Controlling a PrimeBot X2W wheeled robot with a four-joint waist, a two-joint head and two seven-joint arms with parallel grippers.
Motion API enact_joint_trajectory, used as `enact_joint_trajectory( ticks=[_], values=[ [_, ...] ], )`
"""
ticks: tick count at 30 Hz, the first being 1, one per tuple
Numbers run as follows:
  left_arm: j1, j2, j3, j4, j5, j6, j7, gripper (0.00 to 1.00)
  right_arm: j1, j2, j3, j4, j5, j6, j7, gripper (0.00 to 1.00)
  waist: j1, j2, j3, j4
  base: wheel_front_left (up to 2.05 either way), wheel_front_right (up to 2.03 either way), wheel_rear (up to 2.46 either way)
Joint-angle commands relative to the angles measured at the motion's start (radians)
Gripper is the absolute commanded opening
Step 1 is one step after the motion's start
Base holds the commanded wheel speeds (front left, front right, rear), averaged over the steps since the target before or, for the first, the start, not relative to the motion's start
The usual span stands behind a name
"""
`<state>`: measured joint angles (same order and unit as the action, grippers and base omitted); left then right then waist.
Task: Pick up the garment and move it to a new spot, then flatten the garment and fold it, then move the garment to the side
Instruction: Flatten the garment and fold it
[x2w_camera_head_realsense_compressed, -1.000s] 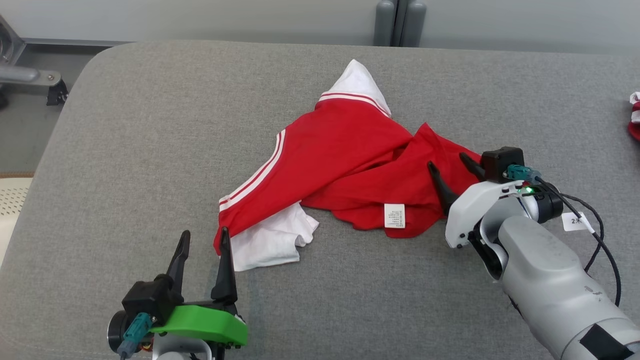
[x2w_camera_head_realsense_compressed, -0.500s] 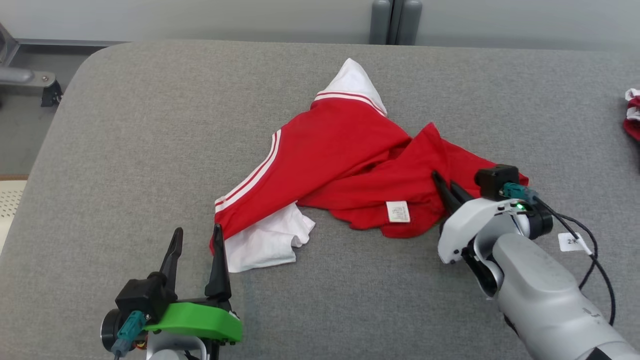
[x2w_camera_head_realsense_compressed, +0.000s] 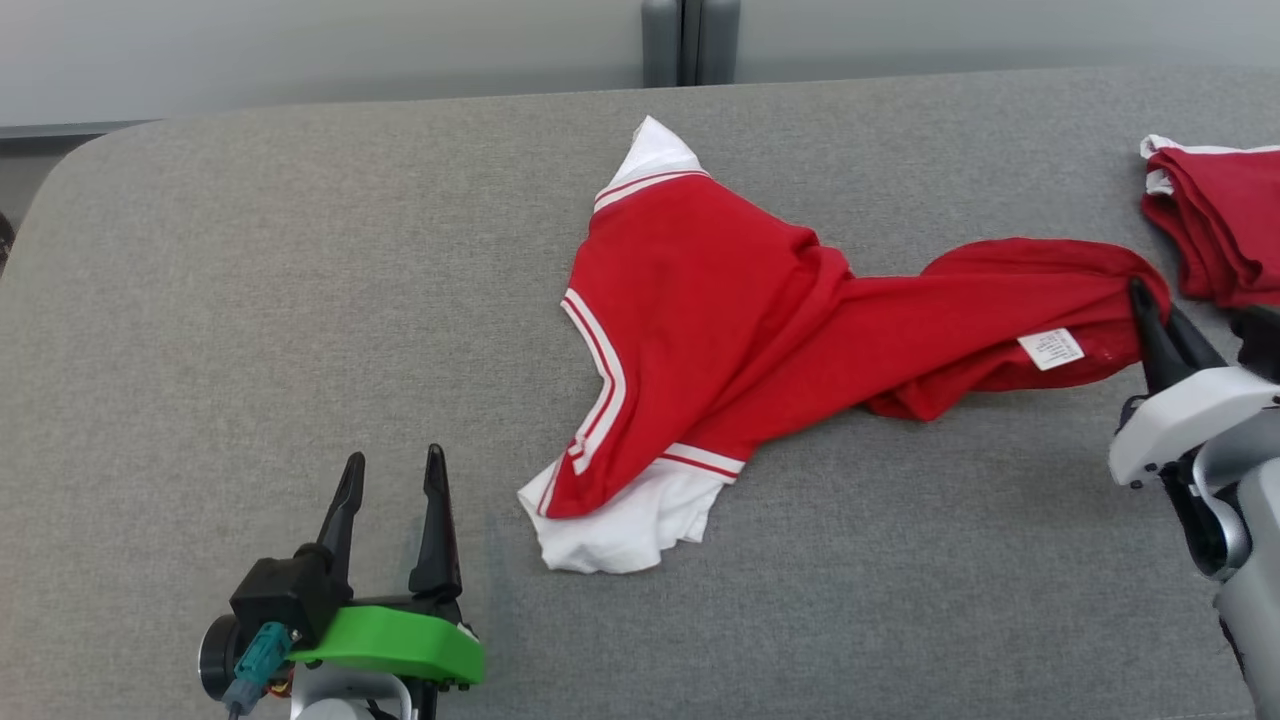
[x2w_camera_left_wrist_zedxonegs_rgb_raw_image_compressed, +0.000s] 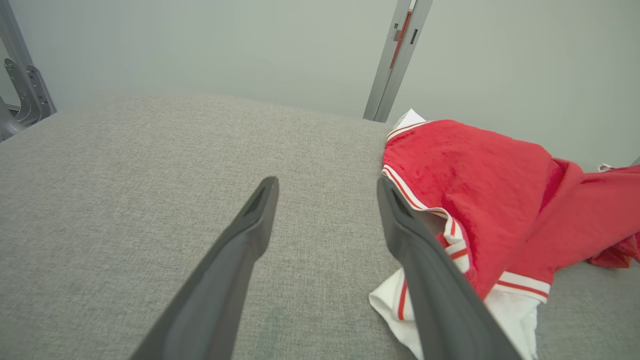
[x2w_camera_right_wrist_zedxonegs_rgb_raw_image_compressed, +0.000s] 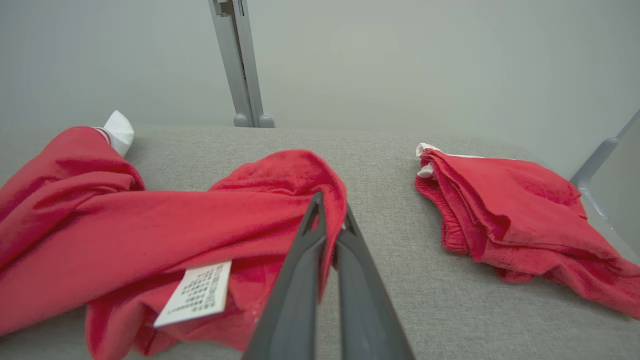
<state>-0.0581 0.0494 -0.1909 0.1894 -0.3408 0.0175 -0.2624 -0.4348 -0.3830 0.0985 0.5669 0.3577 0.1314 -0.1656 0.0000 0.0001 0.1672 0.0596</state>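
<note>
A red garment (x2w_camera_head_realsense_compressed: 740, 320) with white striped trim lies crumpled across the grey padded table (x2w_camera_head_realsense_compressed: 300, 300), stretched out toward the right. A white care label (x2w_camera_head_realsense_compressed: 1051, 349) shows near its right end. My right gripper (x2w_camera_head_realsense_compressed: 1150, 300) is shut on that right end of the garment (x2w_camera_right_wrist_zedxonegs_rgb_raw_image_compressed: 165, 235), the fabric pinched between its fingertips (x2w_camera_right_wrist_zedxonegs_rgb_raw_image_compressed: 320, 205). At the lower left my left gripper (x2w_camera_head_realsense_compressed: 390, 470) stands open over bare table, left of the garment's white hem (x2w_camera_head_realsense_compressed: 620, 530). In the left wrist view the garment (x2w_camera_left_wrist_zedxonegs_rgb_raw_image_compressed: 475, 190) lies just right of the open fingers (x2w_camera_left_wrist_zedxonegs_rgb_raw_image_compressed: 400, 220).
A second red garment (x2w_camera_head_realsense_compressed: 1215, 225) lies folded at the table's far right edge, close to my right gripper; the right wrist view has it (x2w_camera_right_wrist_zedxonegs_rgb_raw_image_compressed: 510, 215) to the right. A grey post (x2w_camera_head_realsense_compressed: 682, 42) stands behind the table's back edge.
My right gripper closed on the garment's right end and dragged it to the right, stretching the cloth out. The camera also turned right. The left gripper stayed open and still.
</note>
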Motion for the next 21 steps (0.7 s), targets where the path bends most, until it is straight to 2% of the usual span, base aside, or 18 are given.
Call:
enact_joint_trajectory(
  ticks=[1, 6, 12, 13, 14, 21],
  values=[
    [-0.01, 0.002, -0.001, -0.001, 0.011, -0.004, -0.003, 1.0, 0.036, 0.002, -0.033, -0.037, -0.022, -0.002, 0.016, 0.0, 0.0, -0.0001, 0.011, -0.019, 0.0, 0.0, 0.0],
    [-0.021, 0.002, -0.011, 0.006, 0.013, -0.008, -0.003, 1.0, 0.159, 0.081, -0.16, -0.171, -0.086, -0.002, 0.082, 0.0, 0.0, -0.0001, 0.024, -0.033, 0.0, 0.0, 0.0],
    [-0.032, 0.002, -0.014, 0.011, 0.013, -0.009, -0.003, 1.0, 0.253, 0.183, -0.233, -0.219, -0.126, -0.002, 0.08, 0.02, 0.0, -0.0001, 0.028, -0.039, 0.0, 0.0, 0.0],
    [-0.032, 0.002, -0.014, 0.011, 0.013, -0.009, -0.003, 1.0, 0.26, 0.195, -0.239, -0.22, -0.132, -0.002, 0.072, 0.37, 0.0, -0.0001, 0.027, -0.039, 0.0, 0.0, 0.0],
    [-0.032, 0.002, -0.013, 0.012, 0.013, -0.01, -0.003, 1.0, 0.268, 0.206, -0.247, -0.221, -0.141, -0.002, 0.061, 0.98, 0.0, -0.0001, 0.025, -0.039, 0.0, 0.0, 0.0],
    [-0.025, 0.002, -0.008, 0.015, 0.014, -0.015, -0.003, 1.0, 0.263, 0.234, -0.276, -0.28, -0.173, -0.002, 0.0, 1.0, 0.0, -0.0001, 0.0, -0.047, 0.0, 0.0, 0.0]
  ],
)
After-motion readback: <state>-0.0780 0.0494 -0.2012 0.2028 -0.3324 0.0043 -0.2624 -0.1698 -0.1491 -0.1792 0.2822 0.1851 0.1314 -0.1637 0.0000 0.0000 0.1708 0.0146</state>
